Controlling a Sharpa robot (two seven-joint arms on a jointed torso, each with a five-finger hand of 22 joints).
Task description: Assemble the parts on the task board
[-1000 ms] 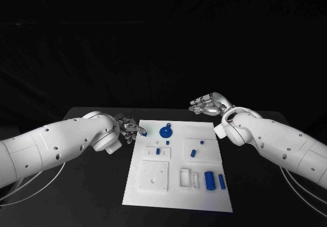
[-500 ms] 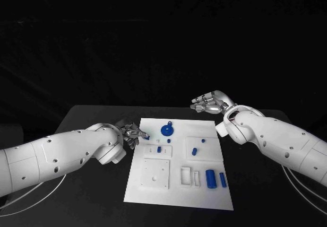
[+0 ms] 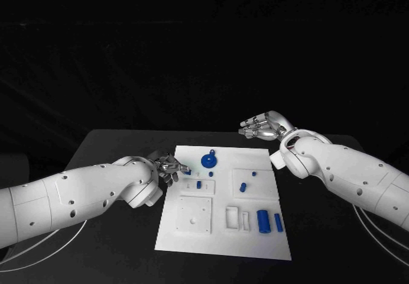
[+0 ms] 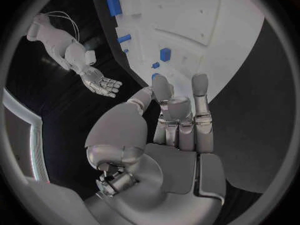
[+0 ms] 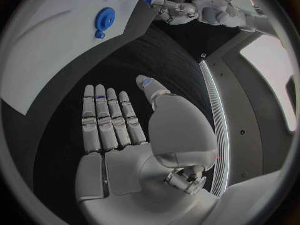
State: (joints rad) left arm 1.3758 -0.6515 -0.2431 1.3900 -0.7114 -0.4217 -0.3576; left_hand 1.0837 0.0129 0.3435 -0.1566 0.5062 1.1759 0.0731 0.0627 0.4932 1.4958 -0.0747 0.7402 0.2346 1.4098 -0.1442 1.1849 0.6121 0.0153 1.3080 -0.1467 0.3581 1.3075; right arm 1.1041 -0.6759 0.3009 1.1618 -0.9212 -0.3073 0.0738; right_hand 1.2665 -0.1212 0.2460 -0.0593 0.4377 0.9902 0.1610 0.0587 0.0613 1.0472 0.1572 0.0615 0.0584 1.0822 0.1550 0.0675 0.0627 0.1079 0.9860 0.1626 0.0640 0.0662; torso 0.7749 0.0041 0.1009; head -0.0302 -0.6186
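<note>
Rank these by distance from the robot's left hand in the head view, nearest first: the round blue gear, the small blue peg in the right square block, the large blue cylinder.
From the left hand:
1. Round blue gear, board's far end.
2. Small blue peg, board's right middle.
3. Large blue cylinder, near-right corner.

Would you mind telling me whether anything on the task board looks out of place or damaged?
Nothing stands out: the task board lies flat and looks undamaged, and the blue parts sit tidily on it.

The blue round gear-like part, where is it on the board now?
In the head view the blue round part lies near the far edge of the task board, left of centre, just beyond the left hand.
</note>
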